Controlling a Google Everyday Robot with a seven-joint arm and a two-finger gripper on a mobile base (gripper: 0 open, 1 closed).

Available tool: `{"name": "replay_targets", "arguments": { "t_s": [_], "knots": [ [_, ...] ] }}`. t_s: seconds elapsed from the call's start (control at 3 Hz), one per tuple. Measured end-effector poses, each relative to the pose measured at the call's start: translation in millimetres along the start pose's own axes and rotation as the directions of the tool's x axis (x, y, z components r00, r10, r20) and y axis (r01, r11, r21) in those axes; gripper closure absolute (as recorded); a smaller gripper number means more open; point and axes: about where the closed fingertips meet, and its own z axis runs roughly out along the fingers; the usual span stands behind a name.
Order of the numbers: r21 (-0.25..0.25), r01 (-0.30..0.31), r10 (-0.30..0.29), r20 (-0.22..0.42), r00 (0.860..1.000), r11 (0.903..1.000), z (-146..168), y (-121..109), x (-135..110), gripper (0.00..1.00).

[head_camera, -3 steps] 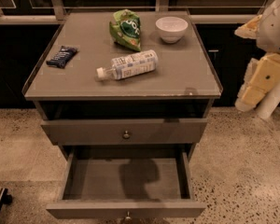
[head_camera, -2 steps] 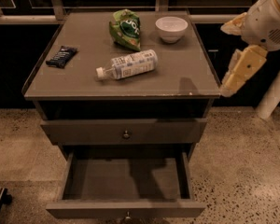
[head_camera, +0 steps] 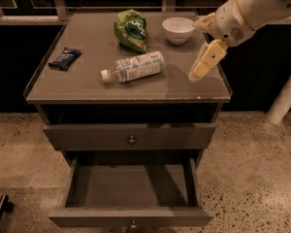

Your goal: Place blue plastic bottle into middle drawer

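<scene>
In the camera view, my gripper (head_camera: pixel 200 69) has swung in from the right and now hangs over the right edge of the cabinet top (head_camera: pixel 87 87). It is spread open. The blue plastic bottle (head_camera: pixel 133 67) has not moved. It lies on its side to the gripper's left, apart from it, long axis running left-right with the cap pointing left. The middle drawer (head_camera: pixel 131 186) stands open below.

Clear plastic bottle (head_camera: pixel 136 67) — gripper (head_camera: pixel 194 75), perhaps plastic, above matt cabinet top (head_camera: pixel 82 87).

The arm (head_camera: pixel 262 6) in the frame's upper right was smooth, rounded and off-white, with a small dotted grille. Its gripper (head_camera: pixel 198 72), right of centre, was blocky and cream-yellow.
</scene>
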Motion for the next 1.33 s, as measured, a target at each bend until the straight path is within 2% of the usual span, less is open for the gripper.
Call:
{"name": "replay_targets", "arguments": {
  "t_s": [0.33, 0.67, 1.33],
  "knots": [
    [-0.055, 0.016, -0.012, 0.088, 0.996, 0.9984, 42, -15, -21, 0.0],
    [-0.126, 0.025, -0.006, 0.149, 0.989, 0.9918, 82, -15, -35, 0.0],
    [-0.23, 0.042, 0.008, 0.21, 0.978, 0.9724, 142, -5, -53, 0.0]
  ]
}}
